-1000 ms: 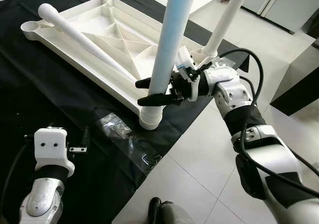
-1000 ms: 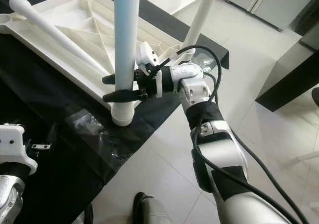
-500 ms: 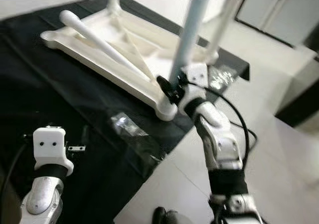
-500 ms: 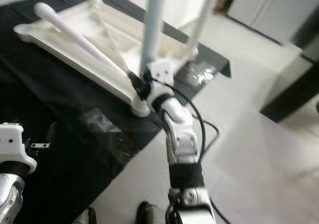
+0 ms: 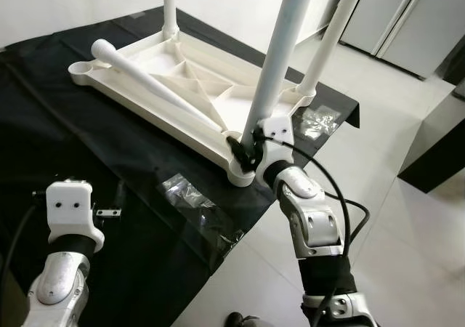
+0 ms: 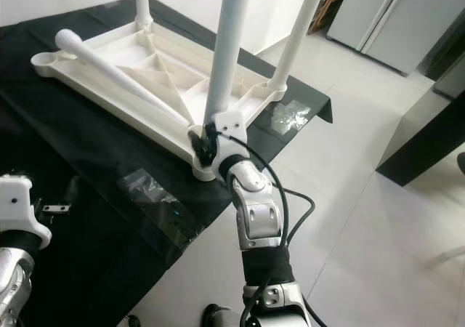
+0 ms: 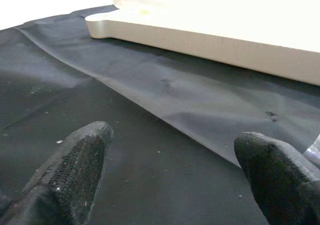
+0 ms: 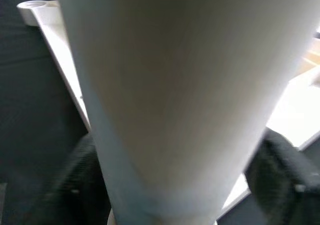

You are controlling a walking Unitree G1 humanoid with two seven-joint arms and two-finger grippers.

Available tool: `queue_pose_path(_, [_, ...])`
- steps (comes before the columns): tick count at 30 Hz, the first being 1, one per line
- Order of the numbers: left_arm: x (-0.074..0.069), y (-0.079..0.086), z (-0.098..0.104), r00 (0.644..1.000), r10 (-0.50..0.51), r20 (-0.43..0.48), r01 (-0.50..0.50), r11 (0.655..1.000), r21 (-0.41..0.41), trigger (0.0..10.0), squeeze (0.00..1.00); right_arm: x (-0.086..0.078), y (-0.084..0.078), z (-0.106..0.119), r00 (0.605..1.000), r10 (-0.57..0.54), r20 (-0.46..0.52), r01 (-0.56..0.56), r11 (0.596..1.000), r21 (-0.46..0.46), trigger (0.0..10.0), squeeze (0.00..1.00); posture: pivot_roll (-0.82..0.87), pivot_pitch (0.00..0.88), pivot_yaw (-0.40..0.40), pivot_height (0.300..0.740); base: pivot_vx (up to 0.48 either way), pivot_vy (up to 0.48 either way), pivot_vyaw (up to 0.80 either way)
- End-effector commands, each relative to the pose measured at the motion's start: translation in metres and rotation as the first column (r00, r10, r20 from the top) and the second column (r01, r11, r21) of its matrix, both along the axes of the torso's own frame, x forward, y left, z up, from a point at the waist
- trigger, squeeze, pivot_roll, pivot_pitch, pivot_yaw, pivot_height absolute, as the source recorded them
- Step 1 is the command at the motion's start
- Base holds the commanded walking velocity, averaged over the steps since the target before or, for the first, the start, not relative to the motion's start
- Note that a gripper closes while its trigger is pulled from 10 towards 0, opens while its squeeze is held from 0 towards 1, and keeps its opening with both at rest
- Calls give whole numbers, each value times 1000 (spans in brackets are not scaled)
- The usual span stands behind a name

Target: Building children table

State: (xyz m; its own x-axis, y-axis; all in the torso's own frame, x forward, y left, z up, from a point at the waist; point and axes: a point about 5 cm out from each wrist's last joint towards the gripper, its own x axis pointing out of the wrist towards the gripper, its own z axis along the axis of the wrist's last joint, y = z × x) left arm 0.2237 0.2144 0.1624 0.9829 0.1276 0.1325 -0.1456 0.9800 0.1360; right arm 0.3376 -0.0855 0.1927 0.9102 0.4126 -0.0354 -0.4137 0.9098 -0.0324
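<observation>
A black cloth [image 5: 43, 102] is spread over a table, and on it the white plastic tabletop [image 5: 163, 87] of the children's table is laid upside down, ribbed underside up. Three legs are stood in corner sockets; a fourth, loose leg [image 5: 149, 80] is laid diagonally across the ribs, with the far left socket [image 5: 83, 70] empty. The near right leg [image 5: 280, 47] is clamped low, just above its socket, by the right end effector [image 5: 247, 149], its fingers closed around the tube. The parts are judged light, stiff and smooth, so slipping is likely; a leg is best gripped low, near its socket. The cloth's near right edge runs beside bare tile, where open room is left. A clear plastic bag [image 5: 185, 192] lies near the corner. The left end effector [image 7: 170, 175] is held low over the cloth with its fingers apart, nothing between them.
</observation>
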Motion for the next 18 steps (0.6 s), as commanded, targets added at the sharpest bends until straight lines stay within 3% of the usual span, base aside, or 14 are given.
queue_pose_path(1, [0, 1, -3, 1000, -4, -8, 4, 1000, -5, 10000, 0, -1, 10, 15, 987, 154, 47, -156, 987, 30, 10000, 1000, -31, 160, -121, 740, 0, 0, 0])
queue_pose_path(2, [0, 0, -3, 1000, -4, -7, 4, 1000, -5, 10000, 0, -2, 16, 24, 940, 329, 84, -332, 943, 22, 10000, 1000, -28, 161, -123, 740, 0, 0, 0])
queue_pose_path(3, [0, 0, -3, 1000, -4, -7, 4, 1000, -5, 10000, 0, -2, 16, 24, 940, 329, 84, -332, 943, 22, 10000, 1000, -28, 161, -123, 740, 0, 0, 0])
queue_pose_path(4, [1, 0, -3, 1000, -4, -6, 4, 1000, -5, 10000, 0, -5, 20, 32, 878, 465, 112, -468, 884, 0, 10000, 1000, -28, 161, -123, 740, 0, 0, 0])
queue_pose_path(5, [1, 0, -3, 1000, -4, -4, 4, 1000, -4, 10000, 0, -5, 18, 39, 815, 565, 127, -566, 824, -30, 10000, 43, -26, 159, -124, 740, 0, 0, 0])
queue_pose_path(6, [0, 0, -3, 1000, -2, -3, 2, 1000, -5, 10000, 0, -1, 13, 45, 758, 638, 136, -632, 770, -95, 10000, 0, -21, 161, -127, 740, 0, 0, 0])
queue_pose_path(7, [0, -1, -3, 1000, -1, -2, 1, 1000, -6, 10000, 0, 1, 8, 49, 725, 675, 138, -661, 738, -136, 10000, 0, -21, 161, -127, 740, 0, 0, 0])
queue_pose_path(8, [0, -1, -3, 1000, -1, -2, 1, 1000, -6, 10000, 0, 1, 8, 49, 725, 675, 138, -661, 738, -136, 10000, 0, -21, 161, -127, 740, 0, 0, 0])
queue_pose_path(10, [0, -1, -3, 1000, 0, -1, 0, 1000, -6, 10000, 0, 7, 1, 54, 678, 725, 120, -701, 687, -189, 10000, 0, -19, 160, -131, 740, 0, 0, 0])
queue_pose_path(12, [0, -1, -3, 1000, 1, 0, -1, 1000, -6, 10000, 0, 9, -2, 55, 660, 744, 106, -718, 666, -202, 10000, 0, -19, 160, -131, 740, 0, 0, 0])
queue_pose_path(14, [-1, -2, -3, 1000, 1, 2, -1, 1000, -4, 10000, 0, 16, -9, 67, 586, 805, 95, -781, 592, -199, 10000, 0, -6, 167, -136, 740, 0, 0, 0])
queue_pose_path(15, [-1, -2, -3, 1000, 1, 2, -1, 1000, -4, 10000, 0, 16, -9, 67, 586, 805, 95, -781, 592, -199, 10000, 0, -6, 167, -136, 740, 0, 0, 0])
queue_pose_path(18, [-3, -2, -3, 1000, 4, 3, -4, 1000, 0, 10000, 0, 21, -14, 74, 518, 853, 67, -828, 519, -211, 9294, 0, 0, 172, -139, 740, 0, 0, 0])
